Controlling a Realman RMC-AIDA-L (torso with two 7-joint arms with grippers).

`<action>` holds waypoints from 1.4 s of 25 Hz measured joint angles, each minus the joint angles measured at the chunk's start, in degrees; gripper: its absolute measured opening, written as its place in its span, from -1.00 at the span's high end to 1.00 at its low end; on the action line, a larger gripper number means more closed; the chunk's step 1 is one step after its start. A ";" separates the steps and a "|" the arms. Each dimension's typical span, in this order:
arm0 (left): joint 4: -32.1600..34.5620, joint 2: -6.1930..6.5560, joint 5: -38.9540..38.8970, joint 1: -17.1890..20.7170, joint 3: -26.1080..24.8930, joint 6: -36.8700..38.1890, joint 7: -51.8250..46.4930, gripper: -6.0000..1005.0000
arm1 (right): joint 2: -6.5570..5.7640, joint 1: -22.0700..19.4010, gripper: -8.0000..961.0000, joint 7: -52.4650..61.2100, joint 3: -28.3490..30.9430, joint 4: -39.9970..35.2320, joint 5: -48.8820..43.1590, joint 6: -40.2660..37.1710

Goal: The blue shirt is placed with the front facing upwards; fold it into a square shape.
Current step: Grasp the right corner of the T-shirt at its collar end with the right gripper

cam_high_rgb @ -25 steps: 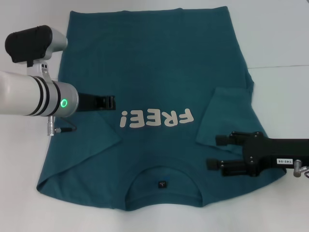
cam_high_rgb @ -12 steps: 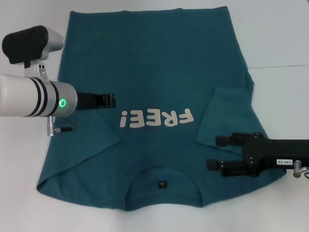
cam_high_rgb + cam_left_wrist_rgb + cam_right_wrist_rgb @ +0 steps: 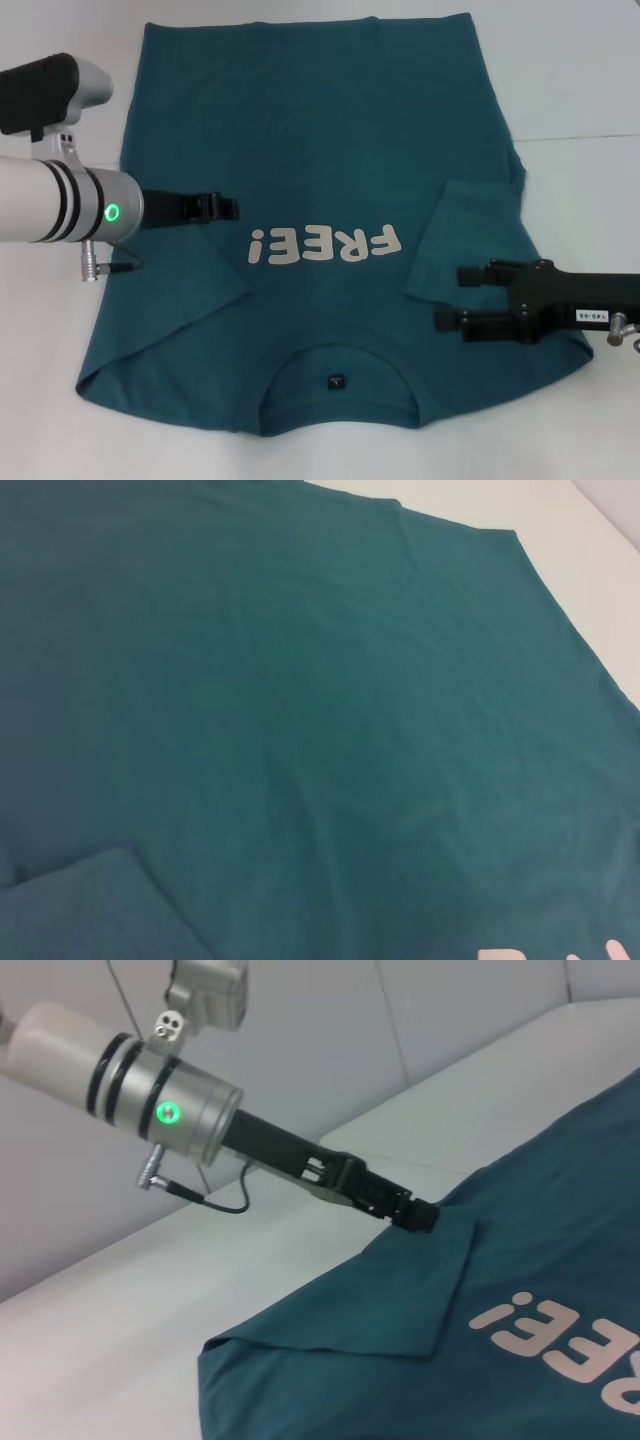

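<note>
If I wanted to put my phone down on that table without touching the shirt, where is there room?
Bare white table lies beyond the right edge of the dark teal-blue short-sleeved T-shirt, on the far side. A thin strip runs below the collar edge. The sleeves are crowded: the left gripper and right gripper hang over them.

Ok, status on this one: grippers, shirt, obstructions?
Left gripper and right gripper over folded-in sleeves, right open. Blue shirt flat, front up, body unfolded. No obstructions.

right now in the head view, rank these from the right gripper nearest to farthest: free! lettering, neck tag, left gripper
From the right gripper, over the shirt's right sleeve:
1. FREE! lettering, chest centre.
2. Neck tag, at the collar, near edge.
3. Left gripper, across the shirt on the left.
</note>
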 joint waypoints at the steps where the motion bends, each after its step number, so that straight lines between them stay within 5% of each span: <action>1: -0.03 0.03 0.00 0.11 -0.03 -0.04 0.00 0.26 | -0.05 0.08 -0.90 0.26 0.00 -0.05 0.00 0.25; 18: -0.03 -0.41 0.02 1.71 0.23 -0.53 2.53 -0.65 | -0.90 2.48 -0.90 5.53 -0.60 -0.15 -0.42 2.41; 28: 0.45 -0.68 0.00 1.92 1.89 -0.05 6.37 -0.77 | -1.17 2.75 -0.90 7.69 -0.59 -0.15 -0.54 4.27; 35: -0.90 -0.61 -0.06 1.61 2.64 1.34 6.40 -0.77 | -2.90 3.19 -0.90 13.56 -0.57 -0.65 -3.35 4.94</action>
